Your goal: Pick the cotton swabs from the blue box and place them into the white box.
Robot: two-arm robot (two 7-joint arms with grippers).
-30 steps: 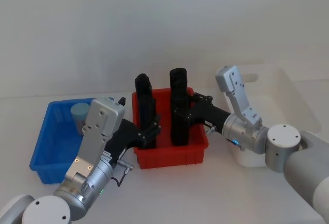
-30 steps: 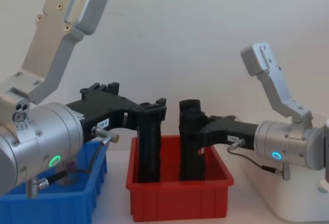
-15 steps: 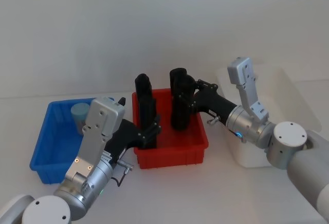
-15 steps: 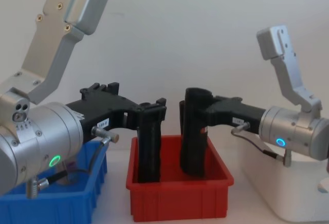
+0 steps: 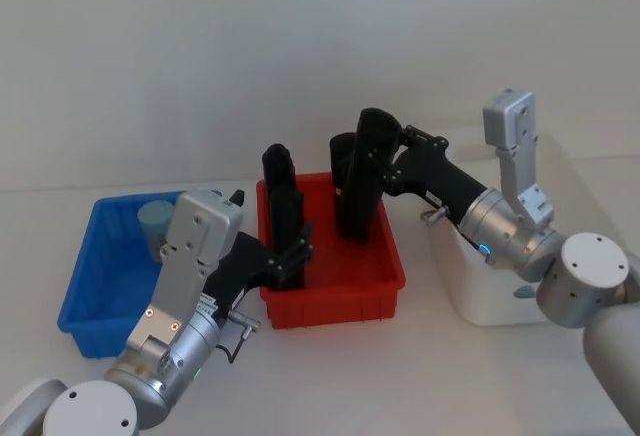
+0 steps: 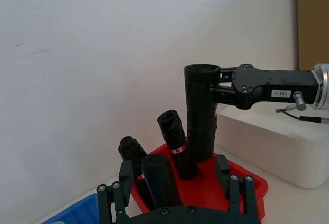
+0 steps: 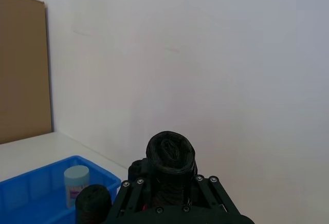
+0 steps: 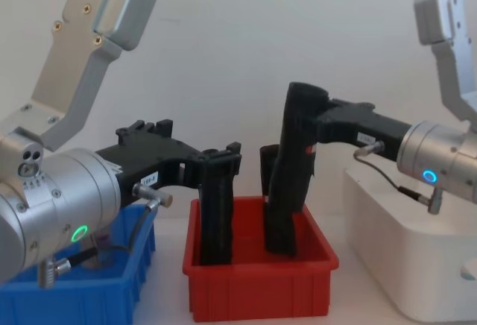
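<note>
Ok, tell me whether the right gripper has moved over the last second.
Yes. The right gripper, shut on a tall black object, has risen and drawn toward the white box, lifting the object's base above the red bin floor.

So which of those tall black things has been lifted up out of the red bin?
The tilted black cylinder gripped by the right gripper; its top rises above the others, which stand in the red bin, one between the left gripper's open fingers.

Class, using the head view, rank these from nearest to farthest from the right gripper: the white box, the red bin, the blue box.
From the right gripper:
1. Red bin, directly below.
2. White box, to its right.
3. Blue box, far left.
</note>
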